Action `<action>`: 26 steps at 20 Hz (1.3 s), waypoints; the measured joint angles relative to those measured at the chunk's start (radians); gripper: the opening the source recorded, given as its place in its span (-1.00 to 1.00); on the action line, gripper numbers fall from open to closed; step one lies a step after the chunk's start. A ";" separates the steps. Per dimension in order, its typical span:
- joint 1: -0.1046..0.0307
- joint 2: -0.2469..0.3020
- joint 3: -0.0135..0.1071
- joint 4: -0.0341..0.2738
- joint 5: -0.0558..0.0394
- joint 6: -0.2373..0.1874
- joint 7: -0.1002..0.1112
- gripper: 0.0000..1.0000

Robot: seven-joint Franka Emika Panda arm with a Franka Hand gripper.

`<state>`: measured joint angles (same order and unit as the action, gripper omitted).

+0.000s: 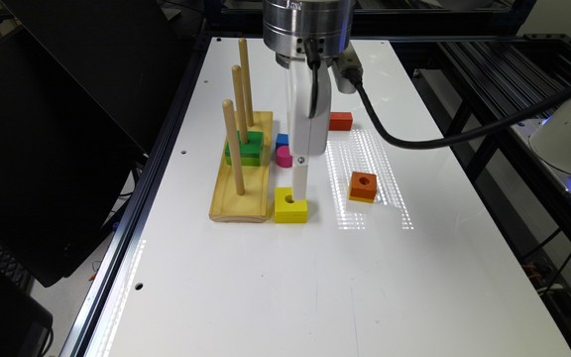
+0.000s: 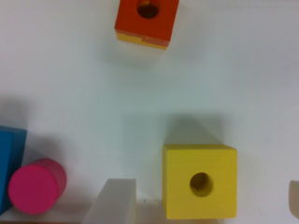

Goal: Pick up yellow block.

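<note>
From my remote station I see a glossy white tabletop [image 1: 275, 277] edged by black aluminium framing [image 1: 132, 208]. Dark panels [image 1: 57, 148] stand at nine o'clock, black rack rails [image 1: 493, 74] at two o'clock. A striped patch of reflected light [image 1: 365, 178] lies right of centre.

Yellow block [image 1: 290, 205] sits just right of the peg board [image 1: 241, 198] — gripper [image 1: 299, 191] just above.

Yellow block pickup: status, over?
Hand low at yellow block, open, one finger beside it. Block on table, not gripped. Peg board close alongside.
</note>
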<state>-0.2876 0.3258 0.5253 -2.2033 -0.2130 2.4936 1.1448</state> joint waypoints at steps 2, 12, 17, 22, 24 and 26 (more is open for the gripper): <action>0.000 0.000 0.000 0.000 0.0000 0.000 0.000 1.00; 0.003 0.103 -0.017 0.007 -0.0952 0.074 0.062 1.00; 0.003 0.124 -0.015 0.028 -0.1285 0.073 0.090 1.00; 0.004 0.125 -0.015 0.028 -0.1299 0.073 0.092 1.00; 0.004 0.135 -0.018 0.027 -0.1325 0.075 0.092 1.00; 0.005 0.154 -0.024 0.028 -0.1424 0.087 0.093 1.00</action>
<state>-0.2825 0.4794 0.5010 -2.1756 -0.3554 2.5803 1.2382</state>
